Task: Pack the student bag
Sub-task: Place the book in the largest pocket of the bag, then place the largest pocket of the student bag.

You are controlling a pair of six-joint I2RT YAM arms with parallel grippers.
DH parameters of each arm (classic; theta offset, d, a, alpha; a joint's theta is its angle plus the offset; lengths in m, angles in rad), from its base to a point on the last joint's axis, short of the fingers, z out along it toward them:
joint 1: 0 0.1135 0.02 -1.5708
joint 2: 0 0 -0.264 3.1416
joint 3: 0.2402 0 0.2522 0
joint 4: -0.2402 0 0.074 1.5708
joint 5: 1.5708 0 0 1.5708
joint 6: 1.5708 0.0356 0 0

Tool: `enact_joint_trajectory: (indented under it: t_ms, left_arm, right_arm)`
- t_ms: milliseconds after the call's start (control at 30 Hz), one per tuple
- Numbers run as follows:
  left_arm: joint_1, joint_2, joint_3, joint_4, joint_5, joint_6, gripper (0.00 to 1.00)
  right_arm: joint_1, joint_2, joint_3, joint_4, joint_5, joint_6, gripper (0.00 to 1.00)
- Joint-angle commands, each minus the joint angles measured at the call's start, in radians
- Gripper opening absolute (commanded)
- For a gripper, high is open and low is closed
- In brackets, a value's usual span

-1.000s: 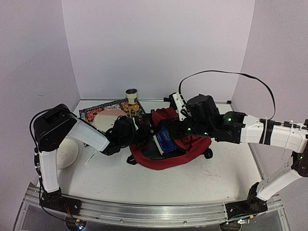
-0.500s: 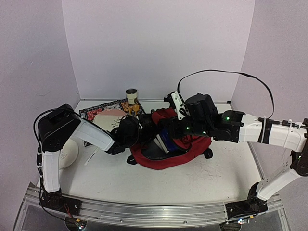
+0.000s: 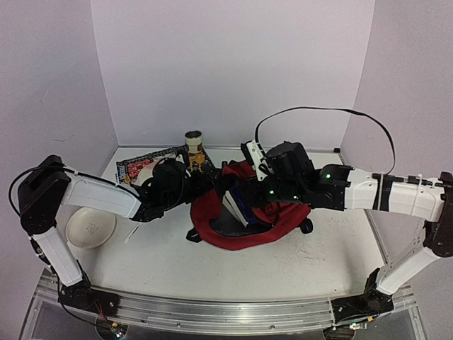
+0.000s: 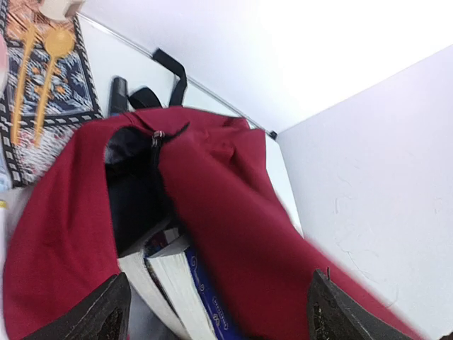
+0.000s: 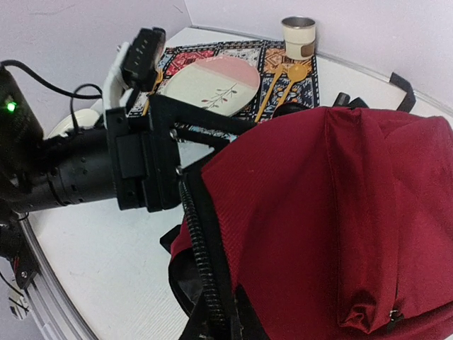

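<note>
The student bag (image 3: pixel 244 234) lies in the middle of the bench (image 3: pixel 297 262). It is big, soft and red, and its mouth faces the bottom edge of the overhead view. Two books (image 4: pixel 166 273) stand inside the dark mouth with their white pages showing. One has a blue cover (image 4: pixel 205 294) with tiny gold marks on it, too small to read. A black strap (image 4: pixel 170 71) sticks out past the top of the bag.

The left fingers (image 4: pixel 106 315) are spread wide apart. In the left wrist view their black tips sit in the two bottom corners, with the red cloth and the books between them. They hold nothing.

The right fingers (image 5: pixel 216 322) are pressed together at the bottom middle of the right wrist view. They pinch the black zip edge (image 5: pixel 198 241) of the bag's mouth.

In the upper left of the overhead view, behind the left arm, lies a mat (image 3: pixel 127 168) with a busy pattern. On it is a pink and cream plate (image 5: pixel 209 85) with a leafy twig painted on it. Beside the plate lie a gold spoon (image 4: pixel 53 57) and a second gold piece that looks like a fork (image 4: pixel 25 78). A small cup (image 3: pixel 193 139) with a brown band stands by the far end of the mat.

A white bowl (image 3: pixel 90 227) sits at the far left of the bench. It has a faint mark in its middle that cannot be read.
</note>
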Motion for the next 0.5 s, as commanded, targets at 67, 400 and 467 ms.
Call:
enact_joint_trajectory:
  t_ms: [67,400,467]
  left_arm:
    - [0.002,-0.192,-0.082,-0.122,-0.108,0.082,0.89]
    - [-0.009,-0.327,-0.052,-0.446,-0.095,0.195,0.98]
    - [-0.023,-0.337,-0.028,-0.487,-0.087,0.218,0.97]
  right_arm:
    - [0.006,0.072,0.013,-0.001,-0.09,0.014,0.12]
    - [0.006,0.115,0.016,-0.053,-0.185,-0.01,0.5]
    - [0.005,0.087,-0.003,-0.063,-0.182,-0.017,0.58]
